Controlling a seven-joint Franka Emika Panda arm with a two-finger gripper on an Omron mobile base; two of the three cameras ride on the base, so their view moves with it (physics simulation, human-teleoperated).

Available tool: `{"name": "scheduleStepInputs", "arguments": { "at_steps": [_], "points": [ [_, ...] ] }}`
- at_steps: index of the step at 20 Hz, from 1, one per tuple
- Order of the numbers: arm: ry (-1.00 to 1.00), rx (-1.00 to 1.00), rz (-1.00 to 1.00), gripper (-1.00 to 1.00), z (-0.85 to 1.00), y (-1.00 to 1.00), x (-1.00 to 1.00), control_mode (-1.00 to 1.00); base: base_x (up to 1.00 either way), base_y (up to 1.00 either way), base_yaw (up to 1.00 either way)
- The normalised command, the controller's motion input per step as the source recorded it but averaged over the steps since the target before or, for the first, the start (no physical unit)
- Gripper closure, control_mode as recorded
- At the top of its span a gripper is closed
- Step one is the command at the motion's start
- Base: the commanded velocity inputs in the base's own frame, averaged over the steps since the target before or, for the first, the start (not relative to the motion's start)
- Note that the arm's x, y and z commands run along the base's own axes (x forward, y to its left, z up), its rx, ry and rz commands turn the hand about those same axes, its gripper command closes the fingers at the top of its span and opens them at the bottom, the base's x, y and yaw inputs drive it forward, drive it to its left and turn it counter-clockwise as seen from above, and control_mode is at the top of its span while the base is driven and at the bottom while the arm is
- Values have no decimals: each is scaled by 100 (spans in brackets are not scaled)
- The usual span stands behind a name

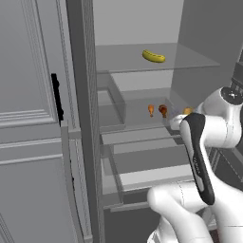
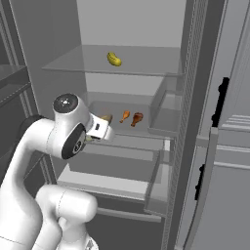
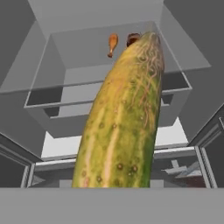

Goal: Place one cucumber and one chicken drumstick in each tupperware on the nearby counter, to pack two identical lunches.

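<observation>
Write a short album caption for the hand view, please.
A cucumber in the gripper looms large before an open fridge shelf holding two chicken drumsticks.

Kitchen – open fridge (image 2: pixel 161 73) shelves

We see an open grey fridge (image 2: pixel 141 29) with a glass upper shelf (image 1: pixel 190 59) and a lower glass shelf (image 2: pixel 114 108) beneath it. Below sit pale drawers (image 1: pixel 152 159). To the left stands a panelled grey door (image 1: pixel 28 95) with a black handle (image 1: pixel 57 97).
</observation>
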Motion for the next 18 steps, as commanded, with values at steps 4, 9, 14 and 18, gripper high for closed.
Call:
{"name": "scheduleStepInputs", "arguments": {
  "at_steps": [4, 9, 14, 18],
  "points": [
    [0, -4, 10, 100, -14, 0, -99, -100, 0, 0, 0],
    [0, 0, 0, 100, 0, 0, 0, 100, -100, 5, 41],
    [0, 0, 0, 100, 0, 0, 0, 100, -75, 2, 77],
    [0, 0, 0, 100, 0, 0, 0, 100, -54, 1, 83]
  ]
}}
